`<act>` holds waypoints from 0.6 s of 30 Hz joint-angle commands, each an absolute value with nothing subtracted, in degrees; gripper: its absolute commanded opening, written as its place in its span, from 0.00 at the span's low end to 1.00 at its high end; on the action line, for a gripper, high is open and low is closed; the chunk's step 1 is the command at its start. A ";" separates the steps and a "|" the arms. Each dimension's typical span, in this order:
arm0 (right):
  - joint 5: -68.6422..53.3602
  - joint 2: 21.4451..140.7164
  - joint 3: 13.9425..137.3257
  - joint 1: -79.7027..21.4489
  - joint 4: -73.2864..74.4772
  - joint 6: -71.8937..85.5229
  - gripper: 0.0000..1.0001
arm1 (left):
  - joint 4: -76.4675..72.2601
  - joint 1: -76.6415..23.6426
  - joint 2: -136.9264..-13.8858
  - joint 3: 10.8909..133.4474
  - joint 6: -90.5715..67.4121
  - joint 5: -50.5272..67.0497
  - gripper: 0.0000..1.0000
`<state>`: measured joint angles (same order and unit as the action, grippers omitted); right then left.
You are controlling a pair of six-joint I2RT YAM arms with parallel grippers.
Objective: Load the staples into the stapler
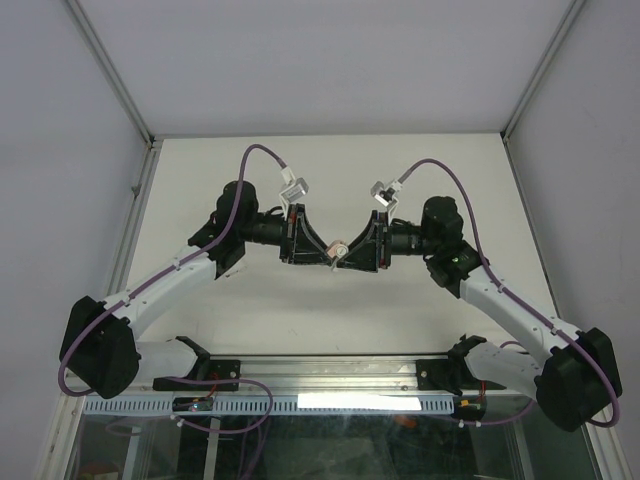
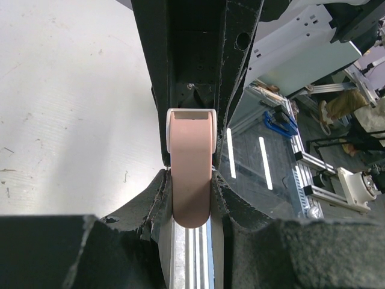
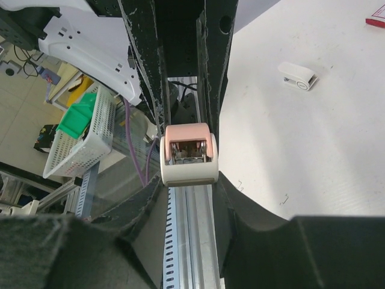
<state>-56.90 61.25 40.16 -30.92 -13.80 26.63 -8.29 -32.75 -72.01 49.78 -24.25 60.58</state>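
A small stapler with a pink top and a white base hangs above the table between both grippers. My left gripper is shut on it; in the left wrist view its fingers clamp the pink top. My right gripper is shut on the other end; in the right wrist view the stapler sits at the fingertips, its end showing metal inside. A red-edged flat corner at the frame's edge may be the staples box; I cannot tell.
A small white plastic piece lies on the white table beyond the grippers. A few small scuff marks show on the table nearby. An aluminium rail runs along the near edge, with both arm bases on it.
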 commanded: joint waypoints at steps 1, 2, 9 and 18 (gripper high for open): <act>-60.07 61.08 42.92 -31.35 -11.72 22.99 0.00 | -7.65 -33.17 -71.37 52.18 -22.05 61.77 0.00; -60.35 61.02 43.07 -31.30 -11.46 22.85 0.00 | -7.13 -33.14 -71.28 52.34 -21.60 61.65 0.00; -61.07 61.00 44.91 -31.20 -5.48 18.81 0.00 | -4.79 -33.09 -71.10 52.95 -19.67 61.33 0.00; -62.25 61.57 46.63 -30.97 0.35 14.57 0.00 | -2.71 -33.13 -71.28 53.59 -17.95 61.08 0.00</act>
